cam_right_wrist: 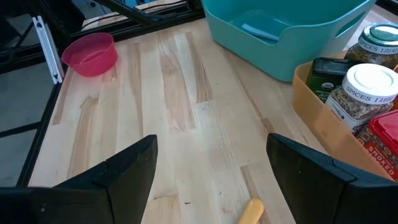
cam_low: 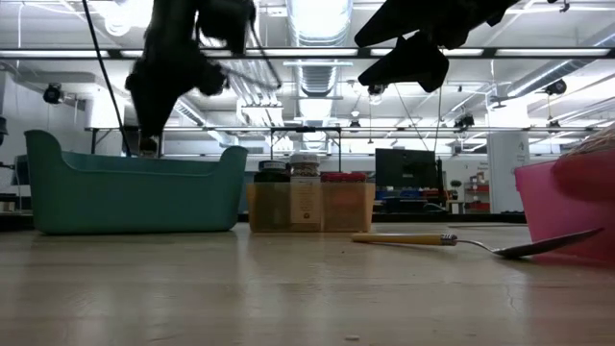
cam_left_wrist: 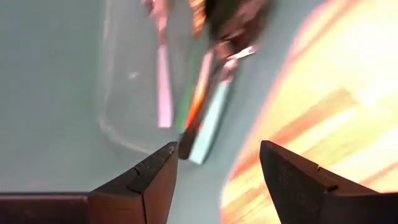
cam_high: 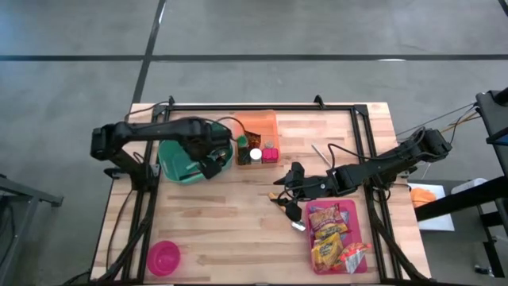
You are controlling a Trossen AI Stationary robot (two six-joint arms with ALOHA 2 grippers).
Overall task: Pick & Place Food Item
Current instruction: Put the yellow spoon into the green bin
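A teal bin point(cam_high: 178, 159) stands at the table's far left. My left gripper point(cam_left_wrist: 217, 149) hangs open above it, pointing straight down, with nothing between its fingers. Several blurred utensils with coloured handles lie on the bin's floor below the fingers. My right gripper point(cam_right_wrist: 211, 146) stands open over the bare middle of the table point(cam_high: 290, 184), slanting down and holding nothing. Several snack packets point(cam_high: 333, 234) lie in a pink tray point(cam_high: 361, 218) at the near right.
An orange tray point(cam_high: 258, 127) with spice jars point(cam_right_wrist: 367, 87) stands right of the bin. A spoon with a yellow handle point(cam_low: 452, 240) lies near my right gripper. A pink bowl point(cam_high: 164, 257) sits at the near left corner. A black frame runs along the table's edges.
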